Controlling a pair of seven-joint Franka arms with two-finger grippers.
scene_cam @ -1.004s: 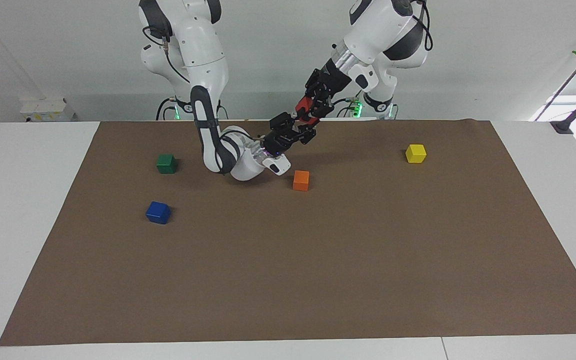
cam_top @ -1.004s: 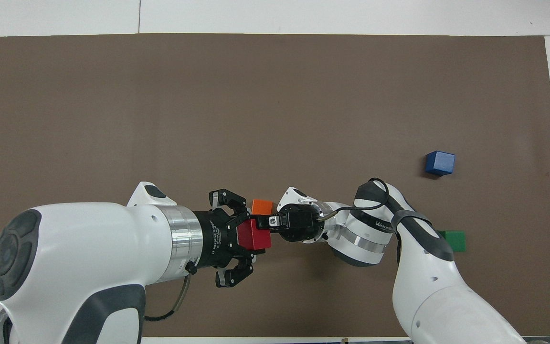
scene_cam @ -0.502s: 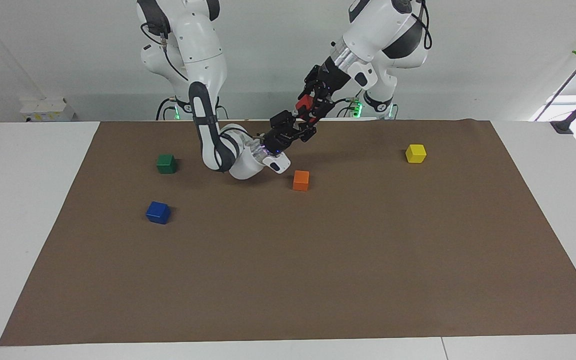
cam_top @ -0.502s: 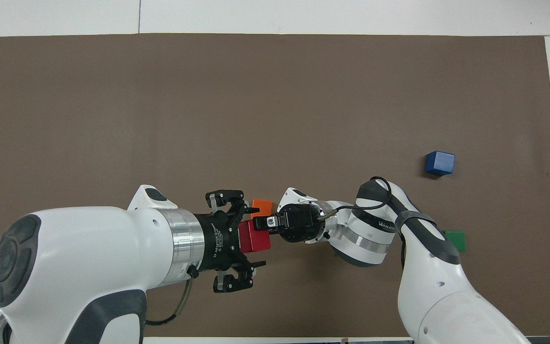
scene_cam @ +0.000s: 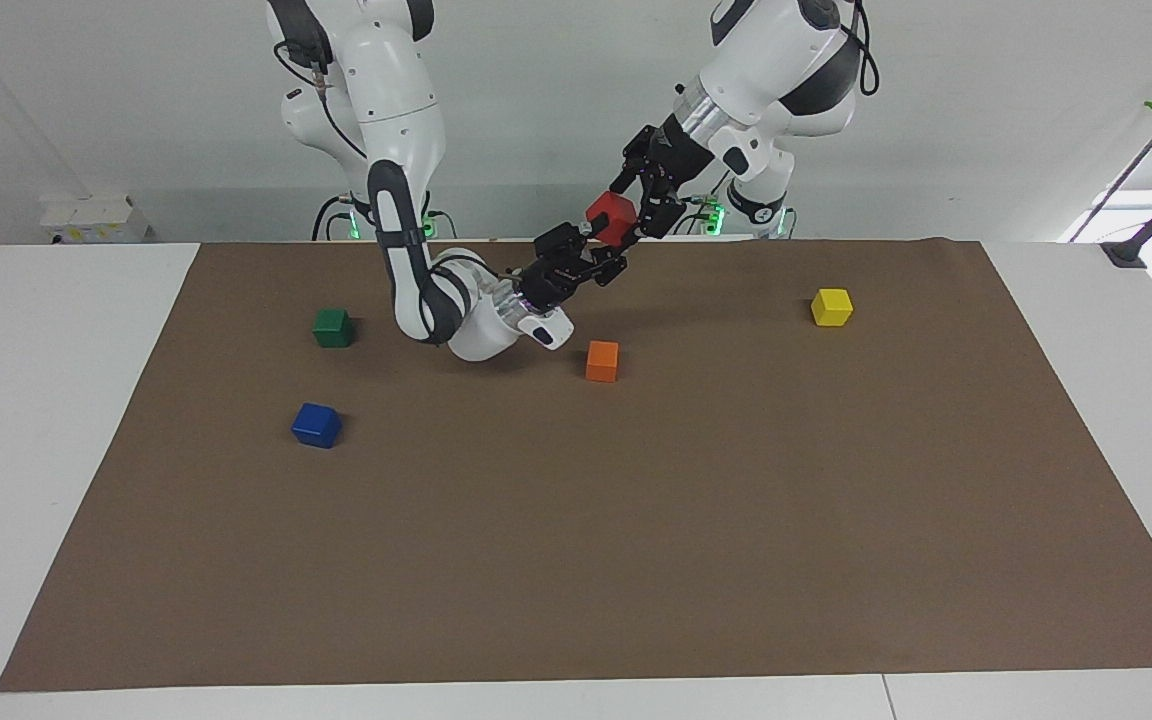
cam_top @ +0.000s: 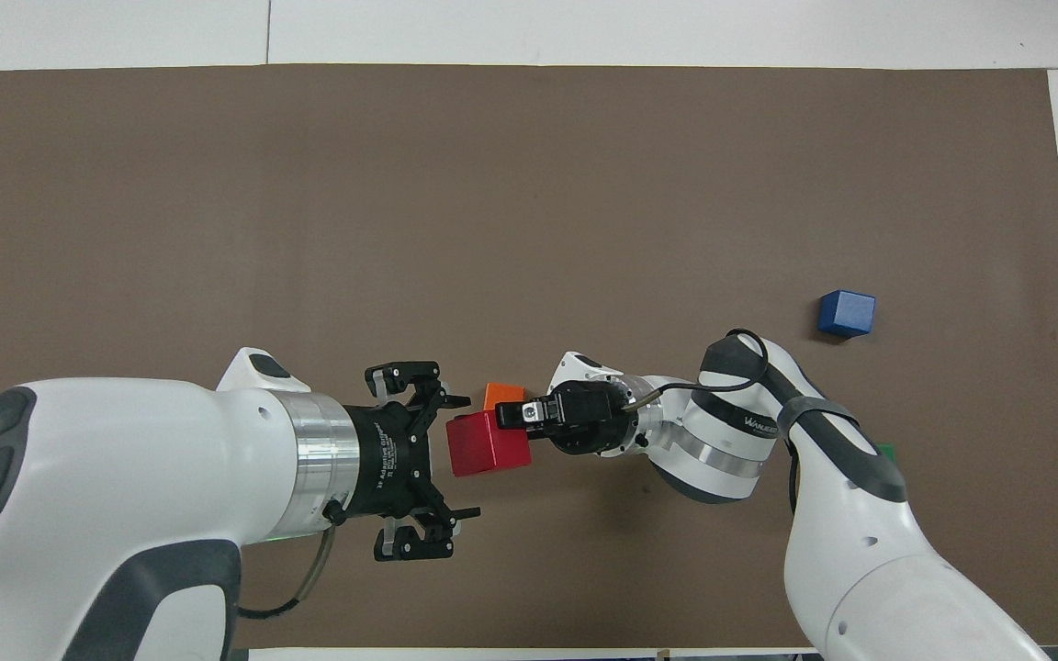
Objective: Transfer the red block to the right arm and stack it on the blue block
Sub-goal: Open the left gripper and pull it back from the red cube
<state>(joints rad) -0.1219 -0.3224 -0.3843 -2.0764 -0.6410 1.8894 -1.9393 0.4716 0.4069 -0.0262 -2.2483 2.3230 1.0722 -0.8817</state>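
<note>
red block [scene_cam: 611,217] | facing view: aloft at 12 o'clock over the mat [scene_cam: 636,560], pinched by right gripper [scene_cam: 598,243] for the handover; left gripper [scene_cam: 652,203] spread wide, apart | overhead view: bright red cube [cam_top: 488,442] at 6 o'clock of orange cube [cam_top: 503,396]; blue block [cam_top: 846,312] waits at 3 o'clock

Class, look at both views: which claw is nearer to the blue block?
Right. The right claw holds the red block in the air above the mat, toward the blue block's end. The open left claw hangs beside it, further toward the yellow block.
</note>
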